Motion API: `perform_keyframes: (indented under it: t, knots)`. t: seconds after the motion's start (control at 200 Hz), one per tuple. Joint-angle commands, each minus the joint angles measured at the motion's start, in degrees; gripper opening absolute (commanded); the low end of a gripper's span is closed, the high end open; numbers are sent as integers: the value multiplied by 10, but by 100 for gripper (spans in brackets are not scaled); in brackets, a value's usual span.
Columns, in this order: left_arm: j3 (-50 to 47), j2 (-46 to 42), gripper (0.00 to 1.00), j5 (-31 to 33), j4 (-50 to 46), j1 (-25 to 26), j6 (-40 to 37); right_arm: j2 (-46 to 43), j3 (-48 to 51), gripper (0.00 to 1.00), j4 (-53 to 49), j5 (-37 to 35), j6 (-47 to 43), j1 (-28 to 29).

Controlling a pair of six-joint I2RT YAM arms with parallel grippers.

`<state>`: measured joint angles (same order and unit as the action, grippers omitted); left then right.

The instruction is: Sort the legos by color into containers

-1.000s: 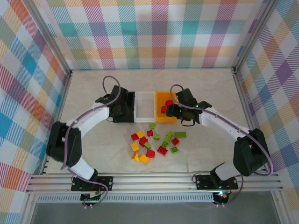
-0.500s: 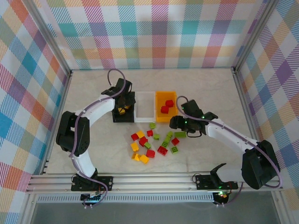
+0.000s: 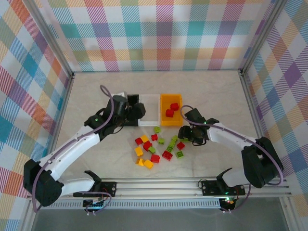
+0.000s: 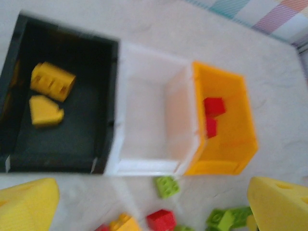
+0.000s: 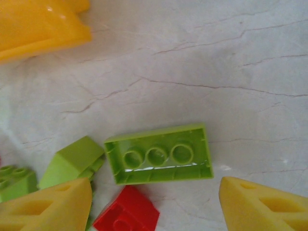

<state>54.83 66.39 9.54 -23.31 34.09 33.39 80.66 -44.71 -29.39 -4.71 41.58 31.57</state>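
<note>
- Fingers first: the left gripper (image 3: 134, 110) has its yellow fingers (image 4: 28, 202) spread right out with nothing between them. It hangs over the black bin (image 4: 72, 137).
- The right gripper (image 3: 185, 134) is parted too, fingers (image 5: 262, 204) not clamped on anything. It sits low over the table (image 3: 211, 91), right of the loose pile.
- In the right wrist view, a long green brick (image 5: 159, 155) lies upside down, hollow side up, just ahead of the fingertips and lined up with the gap between them.
- A sloped green piece (image 5: 72, 163) sits right at that brick's left end, and a red brick (image 5: 126, 211) lies just below it, between the two fingers.
- The bins stand in a row, side by side: black on the left, white bin (image 4: 149, 113) in the middle, orange bin (image 4: 233, 144) on the right.
- The black one has two yellow-orange legos (image 4: 52, 82) in it, and the orange one has two red legos (image 4: 214, 106).
- The remaining loose legos (image 3: 159, 147), a mix of red, yellow-orange and green, are scattered on the table just in front of the bins, between the two arms.
</note>
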Motion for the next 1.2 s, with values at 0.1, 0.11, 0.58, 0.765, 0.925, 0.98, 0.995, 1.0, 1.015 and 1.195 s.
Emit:
perform_keyframes:
  t: [0.1, 0.11, 0.58, 0.765, 0.925, 0.98, 0.995, 1.0, 1.015, 1.195]
  knots:
    - [-91, -89, 100, 11, -58, 0, 35, 55, -28, 72, -5, -24, -6, 1]
    - [-95, -92, 100, 13, -60, 0, 35, 56, -28, 72, -4, -23, -8, 1]
    - [-153, -133, 100, 46, -81, 0, 48, 101, -67, 77, -39, -62, -40, 31]
    - [-153, -127, 100, 50, -83, -1, 48, 146, -78, 77, -48, -75, -44, 31]
    - [-151, -127, 100, 55, -87, -1, 46, 157, -75, 76, -46, -79, -39, 31]
    - [-150, -125, 100, 54, -88, -1, 46, 158, -72, 73, -39, -74, -43, 29]
    - [-150, -125, 100, 55, -88, -1, 45, 158, -72, 73, -36, -73, -43, 30]
    - [-150, -125, 100, 56, -88, -1, 45, 158, -71, 72, -36, -72, -44, 30]
    - [-150, -124, 100, 57, -89, -1, 45, 159, -72, 72, -36, -71, -44, 30]
    - [-148, -121, 100, 54, -92, -1, 45, 172, -78, 75, -37, -55, -46, 30]
